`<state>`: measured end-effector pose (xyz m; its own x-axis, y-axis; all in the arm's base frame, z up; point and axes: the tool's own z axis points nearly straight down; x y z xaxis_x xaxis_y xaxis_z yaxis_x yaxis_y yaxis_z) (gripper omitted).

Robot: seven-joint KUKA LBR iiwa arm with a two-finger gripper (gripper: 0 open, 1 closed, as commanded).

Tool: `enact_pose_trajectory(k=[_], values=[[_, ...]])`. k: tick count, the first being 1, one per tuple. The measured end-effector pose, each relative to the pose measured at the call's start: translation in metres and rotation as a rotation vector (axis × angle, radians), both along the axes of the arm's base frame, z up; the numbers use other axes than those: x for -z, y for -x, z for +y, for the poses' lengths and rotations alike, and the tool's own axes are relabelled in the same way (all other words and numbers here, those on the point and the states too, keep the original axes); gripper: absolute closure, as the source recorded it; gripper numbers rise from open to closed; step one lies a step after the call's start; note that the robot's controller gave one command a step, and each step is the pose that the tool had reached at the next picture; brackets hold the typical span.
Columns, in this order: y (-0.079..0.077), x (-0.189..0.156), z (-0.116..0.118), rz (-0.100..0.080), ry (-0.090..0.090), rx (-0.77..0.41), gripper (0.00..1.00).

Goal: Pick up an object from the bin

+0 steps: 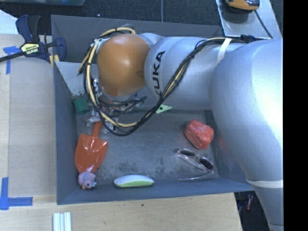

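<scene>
We see a grey metal bin (144, 150) with a dusty floor. On its left side lies an orange toy shovel (90, 150), blade toward the front wall, and just beside the blade a small pink figure (87, 179). Along the front wall rests a green and white oval thing (134, 181). On the right lie a red lump (199, 134) and, near it, a pair of glasses (195, 160).

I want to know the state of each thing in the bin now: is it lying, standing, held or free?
orange toy shovel: lying flat by the left wall, handle toward the gripper.
small pink figure: lying free beside the shovel's blade.
white-and-green oval: lying free along the lower wall.
red lump: lying free on the right.
sunglasses: lying free below the red lump.
green block: at the left wall, partly hidden.
</scene>
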<state>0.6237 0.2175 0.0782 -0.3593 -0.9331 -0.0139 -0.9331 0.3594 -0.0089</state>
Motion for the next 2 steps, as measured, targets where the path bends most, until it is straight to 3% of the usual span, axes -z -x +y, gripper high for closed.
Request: enact_pose_trajectory(k=[2], values=[[-0.001,-0.047,0.0,-0.002,-0.001,0.002,1.0]])
